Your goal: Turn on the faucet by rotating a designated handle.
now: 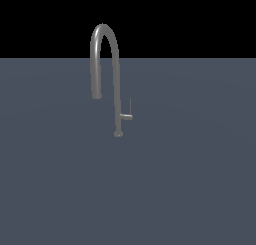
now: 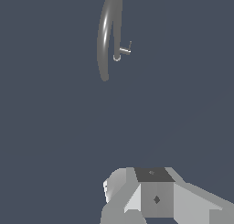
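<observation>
- The faucet (image 1: 105, 64) stands upright on the flat grey worktop (image 1: 190, 189), its arched pipe rising from a small round base and curving down to an open end on the exterior view's left.
- The handle (image 1: 127, 116) juts from the low stem toward the exterior view's right, with a very thin upright rod at its tip.
- The arm does not appear in the exterior view. In the wrist view the gripper (image 2: 155, 195) shows only as a pale blocky body, well apart from the faucet (image 2: 109, 33) and handle (image 2: 124, 50). Whether the jaws are apart or together cannot be told.
- Judgement: the faucet looks rigid and fixed. The stub handle is short, smooth and probably slippery. The rod looks too thin to grip firmly. Closing on or pushing the stub near its tip should give the best leverage.
- Task not yet begun; handle untouched.
</observation>
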You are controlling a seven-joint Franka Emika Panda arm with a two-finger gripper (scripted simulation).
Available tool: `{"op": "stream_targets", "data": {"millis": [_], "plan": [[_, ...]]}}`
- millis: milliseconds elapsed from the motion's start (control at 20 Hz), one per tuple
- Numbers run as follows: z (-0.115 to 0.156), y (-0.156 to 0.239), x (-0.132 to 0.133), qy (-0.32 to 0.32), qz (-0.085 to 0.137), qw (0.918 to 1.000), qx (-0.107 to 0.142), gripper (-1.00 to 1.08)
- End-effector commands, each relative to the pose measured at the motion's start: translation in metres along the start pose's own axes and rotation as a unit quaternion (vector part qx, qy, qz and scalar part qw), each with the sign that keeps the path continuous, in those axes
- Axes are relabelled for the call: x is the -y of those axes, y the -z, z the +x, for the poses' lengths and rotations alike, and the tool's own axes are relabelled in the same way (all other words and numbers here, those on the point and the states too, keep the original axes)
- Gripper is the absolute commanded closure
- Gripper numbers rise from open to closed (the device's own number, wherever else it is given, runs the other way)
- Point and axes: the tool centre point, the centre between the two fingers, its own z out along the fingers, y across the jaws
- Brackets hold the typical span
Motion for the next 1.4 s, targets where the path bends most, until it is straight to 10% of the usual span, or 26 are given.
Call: {"op": "stream_targets", "data": {"millis": [0,850,1350], "plan": [[0.000,0.000,0.000,0.000,0.000,1.0000,0.000,1.08],[0.041,-0.011,0.001,-0.061,0.059,0.9953,0.047,1.08],[0.099,-0.033,-0.003,-0.148,0.143,0.9720,0.114,1.08]]}}
